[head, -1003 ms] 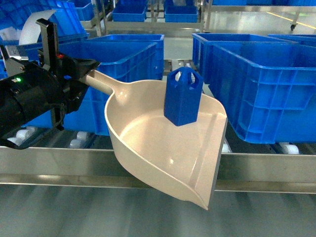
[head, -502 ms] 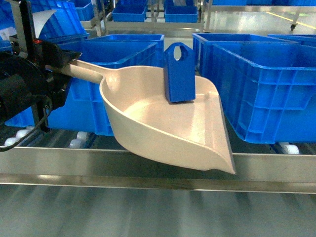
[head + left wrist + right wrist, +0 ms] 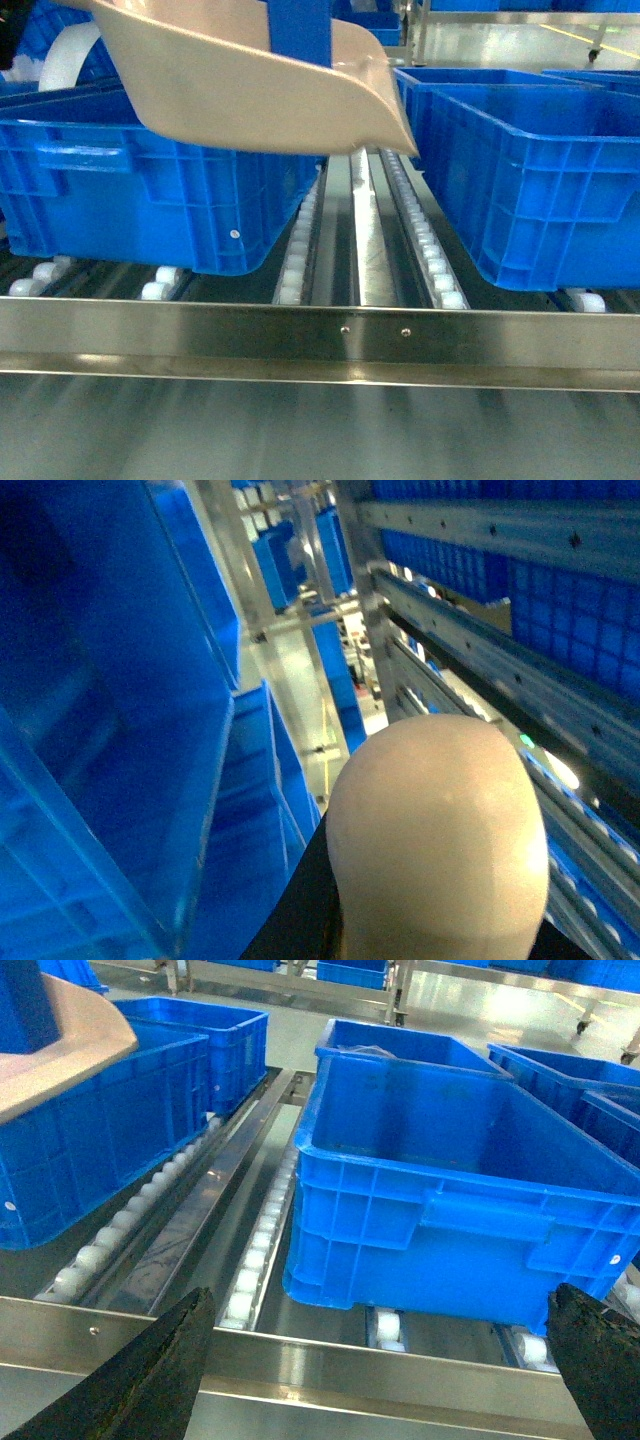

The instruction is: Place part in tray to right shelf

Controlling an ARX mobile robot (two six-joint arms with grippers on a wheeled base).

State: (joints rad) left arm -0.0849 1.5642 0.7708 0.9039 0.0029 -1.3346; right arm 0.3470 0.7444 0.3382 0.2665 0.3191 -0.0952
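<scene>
The beige tray [image 3: 250, 95] hangs high over the left crate, its underside facing the head camera and its lip pointing right. Only the lower body of the blue part [image 3: 298, 30] shows above the tray's rim, and it shows again as the part [image 3: 24, 1000] on the tray [image 3: 55, 1055]. My left gripper [image 3: 430, 942] is shut on the tray [image 3: 440, 830], with dark fingers on both sides of the beige plastic; the head view does not show it. My right gripper [image 3: 380, 1370] is open and empty, low in front of the right shelf's steel rail [image 3: 330, 1375].
The right shelf [image 3: 320, 335] carries white rollers [image 3: 430, 270] and large blue crates: one on the left [image 3: 150, 190], one on the right [image 3: 540, 180]. A roller lane runs between them. More racks and crates stand behind.
The left arm has lifted the tray and the part from just above the rail up to the top of the head view. The arm itself has almost left that view.
</scene>
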